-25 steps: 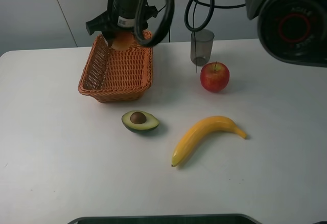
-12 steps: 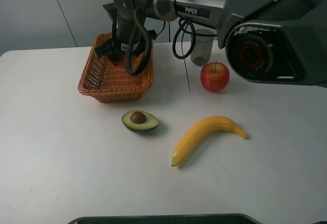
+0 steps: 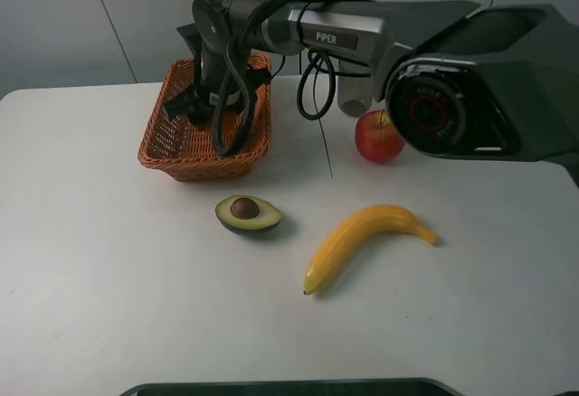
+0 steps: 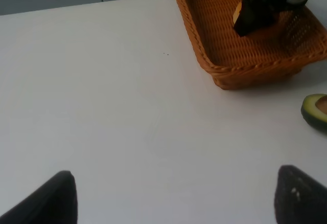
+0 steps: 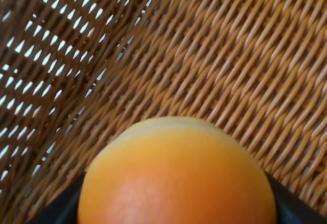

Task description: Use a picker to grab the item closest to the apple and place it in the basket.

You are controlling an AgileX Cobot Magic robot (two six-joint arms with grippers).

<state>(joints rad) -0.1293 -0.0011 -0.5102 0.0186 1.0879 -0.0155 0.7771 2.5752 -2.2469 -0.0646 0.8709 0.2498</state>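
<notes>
The orange [image 5: 176, 178] sits low inside the wicker basket [image 5: 230, 55], pinched by the right gripper [image 3: 201, 99]. Whether it touches the woven floor cannot be told. The carrying looks done, with release and withdrawal left. The basket's walls stand close around, so straight up looks the free way out. The left gripper [image 4: 173, 203] hovers spread over bare table [image 4: 102, 106], well apart.

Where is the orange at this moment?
The orange is held in the right claw, down inside the wicker basket at the upper left of the high view, behind the avocado.
</notes>
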